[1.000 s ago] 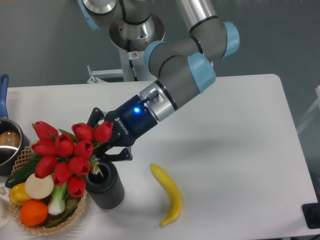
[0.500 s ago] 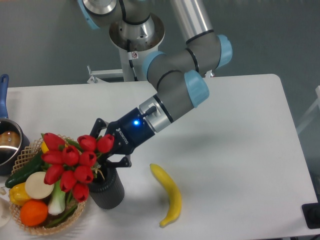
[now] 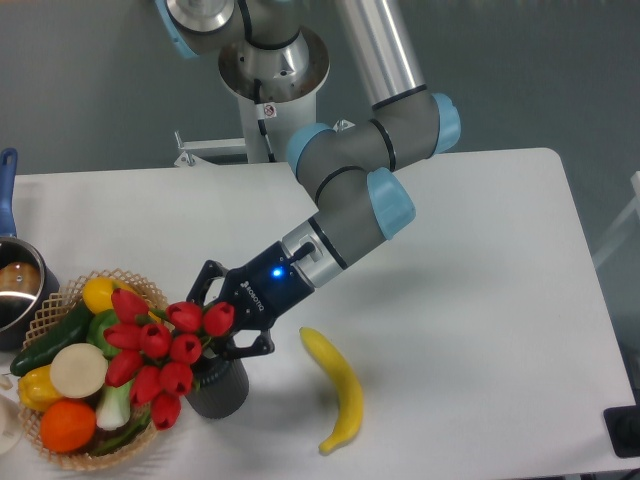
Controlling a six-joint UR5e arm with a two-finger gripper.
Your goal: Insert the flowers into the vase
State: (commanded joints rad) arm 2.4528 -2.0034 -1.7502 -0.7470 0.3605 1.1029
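The flowers (image 3: 160, 350), a bunch of red tulip buds, lean out to the left over the basket. Their green stems run down to the mouth of the vase (image 3: 222, 392), and whether they are inside it is hidden. The vase is a dark grey ribbed cylinder standing near the table's front edge, and its mouth is mostly hidden by the buds and fingers. My gripper (image 3: 226, 320) is right above the vase and starting to open around the stems. Its black fingers (image 3: 207, 283) straddle the bunch.
A wicker basket (image 3: 60, 292) with an orange, a white onion, a yellow pepper, a cucumber and bok choy stands just left of the vase. A banana (image 3: 338, 385) lies to the right of the vase. A steel pot (image 3: 12, 290) with a blue handle sits at the left edge.
My gripper has come down with the flowers. The bunch has sunk lower, and its stems have come down onto the vase's mouth. The vase, the basket and the banana have not moved.
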